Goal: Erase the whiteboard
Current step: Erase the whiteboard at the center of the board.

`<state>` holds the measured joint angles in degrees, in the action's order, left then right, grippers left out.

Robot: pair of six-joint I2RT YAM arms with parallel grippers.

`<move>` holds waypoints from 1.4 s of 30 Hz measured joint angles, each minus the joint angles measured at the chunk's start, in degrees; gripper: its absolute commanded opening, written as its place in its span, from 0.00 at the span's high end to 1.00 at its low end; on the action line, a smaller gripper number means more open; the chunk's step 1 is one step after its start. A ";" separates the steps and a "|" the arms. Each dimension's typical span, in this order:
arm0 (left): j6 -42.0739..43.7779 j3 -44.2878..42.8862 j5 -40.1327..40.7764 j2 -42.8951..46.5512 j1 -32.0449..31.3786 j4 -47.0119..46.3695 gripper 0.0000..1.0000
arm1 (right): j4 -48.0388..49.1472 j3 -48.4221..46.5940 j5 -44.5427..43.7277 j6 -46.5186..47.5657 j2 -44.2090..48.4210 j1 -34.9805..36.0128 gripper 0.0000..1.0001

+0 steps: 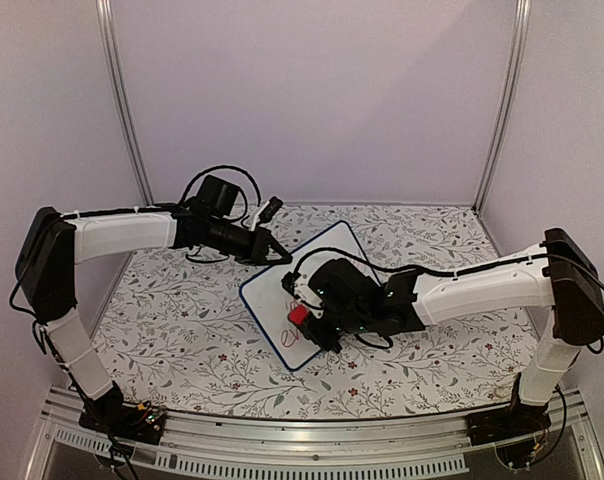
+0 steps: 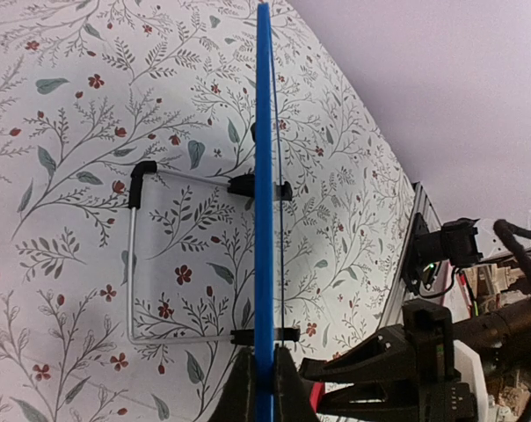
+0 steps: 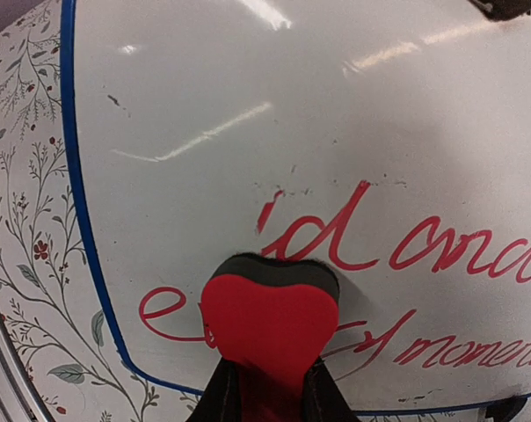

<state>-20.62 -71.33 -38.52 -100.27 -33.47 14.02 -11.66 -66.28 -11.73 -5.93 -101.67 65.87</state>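
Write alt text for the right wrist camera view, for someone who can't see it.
The right gripper holds a red eraser against the whiteboard, among red handwritten words. The board above is mostly blank, and a floral tablecloth shows at the left.

Light falls soft and even from above, bright in every view. On the whiteboard [image 3: 248, 105] my right wrist camera catches long white streaks of glare from overhead lamps. The red eraser [image 3: 270, 325] sits so close that its edges go soft, and my right fingers [image 3: 220, 400] are dark blurs. Under my arms the table [image 1: 182, 340] shows only faint shadows.
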 measured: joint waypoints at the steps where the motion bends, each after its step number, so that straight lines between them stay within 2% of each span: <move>1: 0.00 0.00 0.00 0.00 0.00 0.00 1.00 | 0.15 0.13 0.15 -0.17 -0.09 -0.02 0.91; 15: 0.28 0.00 0.22 0.00 0.00 -0.02 1.00 | 0.68 -0.20 2.14 -0.48 -0.92 -1.03 0.91; 42: 0.94 -0.31 1.09 0.02 0.48 -0.09 1.00 | -2.12 -9.94 2.99 2.99 -4.81 -2.32 0.91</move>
<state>-19.68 -71.64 -37.43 -100.25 -32.99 13.93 -13.78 -76.23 -8.73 -2.94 -106.48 63.55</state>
